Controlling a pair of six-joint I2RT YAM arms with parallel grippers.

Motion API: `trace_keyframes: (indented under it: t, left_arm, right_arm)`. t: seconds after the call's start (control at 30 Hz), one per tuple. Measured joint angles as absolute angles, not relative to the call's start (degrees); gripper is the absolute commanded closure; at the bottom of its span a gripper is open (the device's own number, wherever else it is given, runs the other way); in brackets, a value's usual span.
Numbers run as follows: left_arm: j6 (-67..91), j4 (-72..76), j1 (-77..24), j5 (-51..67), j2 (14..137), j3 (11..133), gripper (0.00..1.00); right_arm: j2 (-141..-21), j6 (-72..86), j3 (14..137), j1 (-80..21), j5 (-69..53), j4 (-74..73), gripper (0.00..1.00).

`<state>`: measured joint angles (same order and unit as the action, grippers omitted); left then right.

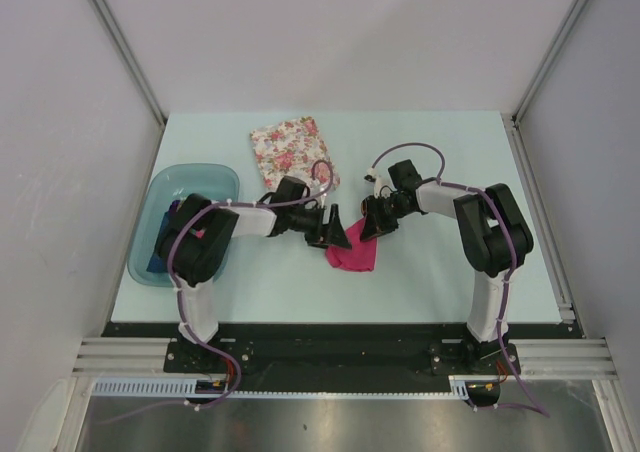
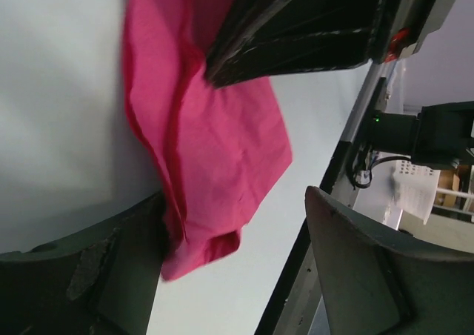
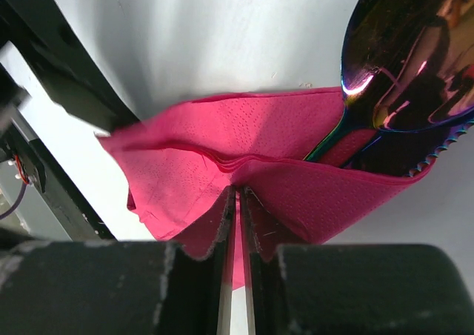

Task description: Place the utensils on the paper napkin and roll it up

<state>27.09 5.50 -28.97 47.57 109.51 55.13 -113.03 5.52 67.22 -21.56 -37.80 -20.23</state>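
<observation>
The magenta paper napkin (image 1: 353, 251) lies crumpled and folded at mid-table. In the right wrist view the napkin (image 3: 222, 164) is folded over the utensils. The spoon bowl (image 3: 411, 53) and a serrated knife tip (image 3: 437, 157) stick out of it at the right. My right gripper (image 1: 377, 226) is shut on a pinched fold of the napkin (image 3: 238, 196). My left gripper (image 1: 335, 229) is open just left of the napkin. In its view the gripper (image 2: 235, 201) straddles the napkin's loose corner (image 2: 215, 142), which brushes the left finger (image 2: 89, 276).
A white floral napkin (image 1: 292, 149) lies at the back of the table behind the left arm. A teal tub (image 1: 222, 177) holding rolled napkins stands at the left edge. The table's front edge rail (image 2: 326, 224) shows in the left wrist view.
</observation>
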Motion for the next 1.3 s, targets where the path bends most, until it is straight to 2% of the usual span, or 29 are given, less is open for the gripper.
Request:
trace_keyframes:
  t: [0.33,0.53,0.73,0.93,1.07,1.2,1.3]
  left_arm:
    - [30.87,9.72,-32.25,47.99,113.32,58.70,0.23]
    - [31.48,9.54,-31.05,47.35,113.45,58.33,0.35]
    - [31.16,6.87,-26.83,48.66,109.43,52.56,0.41]
    - [32.64,7.18,-25.80,52.62,108.55,48.80,0.37]
    - [35.83,10.20,-25.93,53.60,108.79,48.05,0.39]
    - [38.11,12.82,-26.61,53.06,109.58,48.23,0.45]
    - [38.68,13.21,-27.31,51.59,109.58,49.04,0.56]
  right_arm:
    - [-113.25,5.52,67.61,-21.56,-37.87,-20.67,0.88]
    - [-113.30,5.52,67.68,-21.56,-37.87,-20.78,0.89]
    - [-113.38,5.52,67.83,-21.56,-37.87,-20.97,0.89]
    - [-113.75,5.85,68.29,-21.52,-38.02,-21.45,0.89]
    - [-113.82,5.98,68.38,-21.52,-38.02,-21.58,0.89]
    - [-113.86,5.98,68.49,-21.52,-38.02,-21.69,0.89]
    - [-113.91,5.98,68.60,-21.52,-38.00,-21.87,0.89]
